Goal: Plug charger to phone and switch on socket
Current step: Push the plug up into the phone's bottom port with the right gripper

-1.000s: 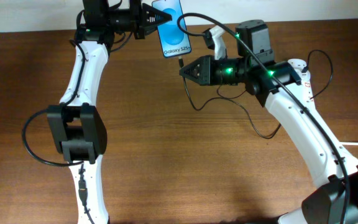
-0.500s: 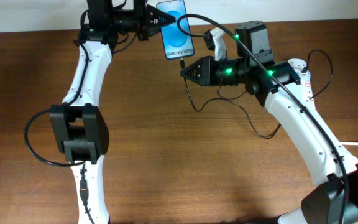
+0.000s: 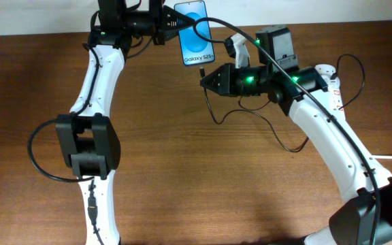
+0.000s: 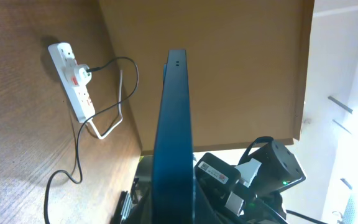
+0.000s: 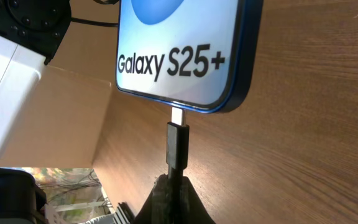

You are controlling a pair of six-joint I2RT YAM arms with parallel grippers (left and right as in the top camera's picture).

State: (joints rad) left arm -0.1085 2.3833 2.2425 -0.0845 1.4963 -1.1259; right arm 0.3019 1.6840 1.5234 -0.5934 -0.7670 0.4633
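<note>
Smartphone (image 3: 197, 42), slim blue-framed rectangle with glossy blue screen, was clamped in left claw (image 3: 173, 23) above brown wood-grain surface (image 3: 182, 170). Black oblong charger plug (image 5: 178, 146), pinched by right claw (image 5: 173, 190), had metal tip at smartphone's bottom edge. White plastic power strip (image 4: 73, 81) lay flat.

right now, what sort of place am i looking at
Probably a robotics lab bench: white robot arms over a wooden table, a power strip, and a phone held up for a charger plug.

phone (image 5: 179, 56) top cut off, socket (image 3: 332, 85) mostly behind right arm (image 3: 318, 129)
</note>
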